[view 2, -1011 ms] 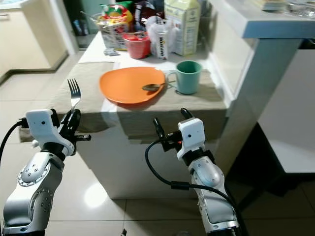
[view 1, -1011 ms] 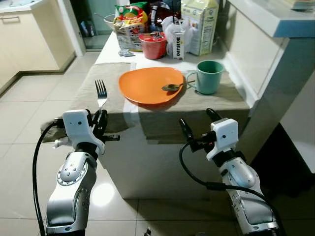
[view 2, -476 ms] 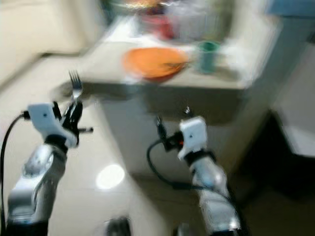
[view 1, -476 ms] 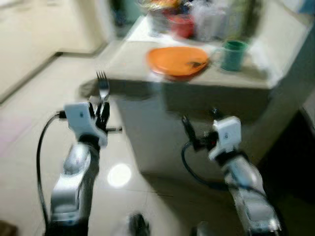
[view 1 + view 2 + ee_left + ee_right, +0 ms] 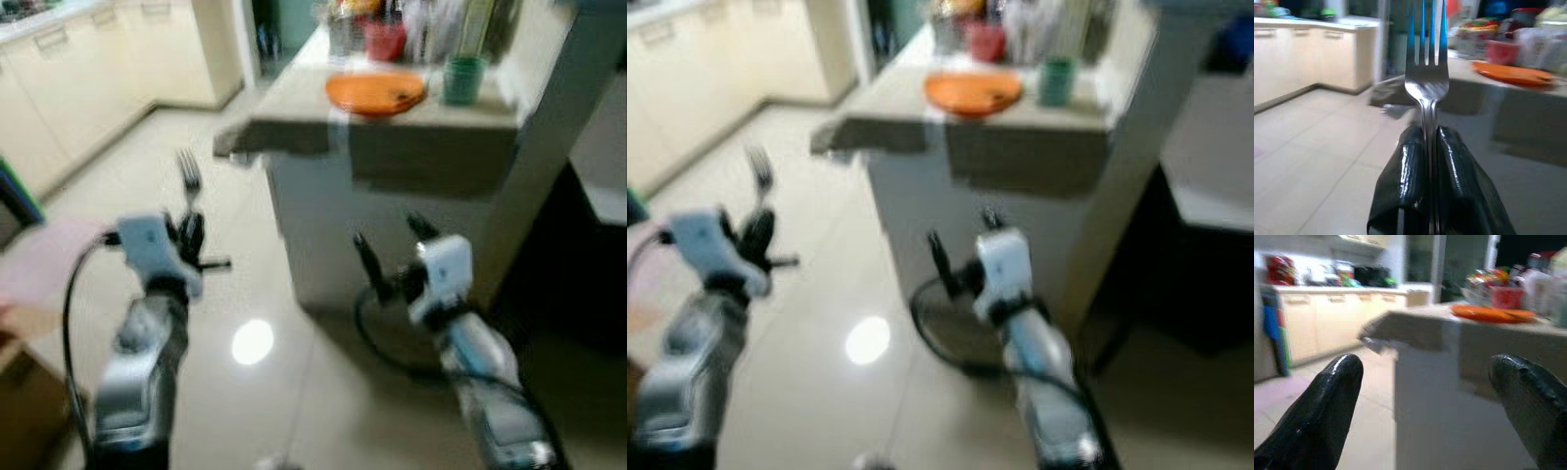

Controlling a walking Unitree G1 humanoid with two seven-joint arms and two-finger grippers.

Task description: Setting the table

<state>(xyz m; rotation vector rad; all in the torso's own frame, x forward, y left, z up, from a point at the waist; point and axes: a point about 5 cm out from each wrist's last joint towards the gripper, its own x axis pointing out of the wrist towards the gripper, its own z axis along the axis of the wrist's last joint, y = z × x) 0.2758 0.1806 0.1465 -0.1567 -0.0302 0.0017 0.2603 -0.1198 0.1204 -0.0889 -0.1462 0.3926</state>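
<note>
Standing upright, fork (image 5: 1426, 83) clamped between left jaws

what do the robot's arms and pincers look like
Both arms are silver metal with rounded joint housings, each topped by a boxy white wrist block. The left pincer and right pincer each have two long glossy black fingers. A black cable loops beside each arm.
</note>
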